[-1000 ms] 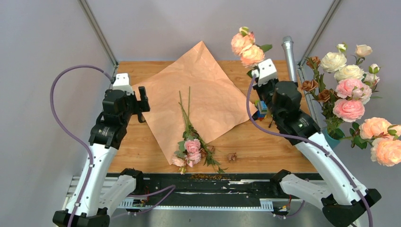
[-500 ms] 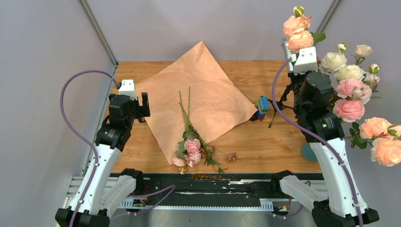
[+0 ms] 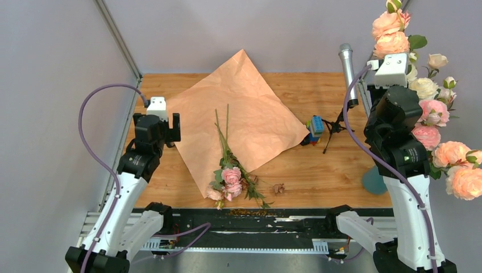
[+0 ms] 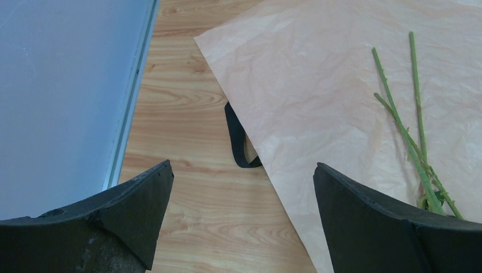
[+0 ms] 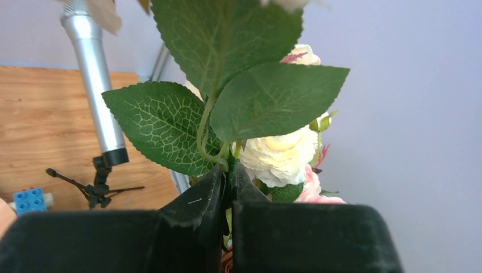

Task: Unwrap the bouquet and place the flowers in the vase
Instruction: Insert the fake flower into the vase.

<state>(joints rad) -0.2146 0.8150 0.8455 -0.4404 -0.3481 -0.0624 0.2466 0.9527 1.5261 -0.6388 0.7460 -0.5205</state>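
The tan paper [image 3: 250, 108] lies spread flat on the table, with small pink roses on thin green stems [image 3: 229, 177] lying across it. Their bare stems [image 4: 414, 131] show in the left wrist view, beside a black ribbon [image 4: 237, 145] at the paper's edge. My left gripper [image 4: 241, 173] hovers open over the paper's left edge, holding nothing. My right gripper [image 5: 229, 175] is shut on a leafy stem [image 5: 219, 151] topped by peach-pink roses [image 3: 390, 32], raised at the far right. The teal vase [image 3: 372, 182] peeks out beside the right arm, with several roses [image 3: 435, 122] above it.
A silver microphone [image 3: 347, 68] on a small black tripod stands at the back right. A blue toy block [image 3: 314, 127] sits by the paper's right corner. A dried brown bit [image 3: 278, 188] lies near the front edge. Grey walls enclose the table.
My right arm has swung right and upward with the peach-pink roses, from the table's back middle to above the bunch at the right edge. The left arm drew back slightly.
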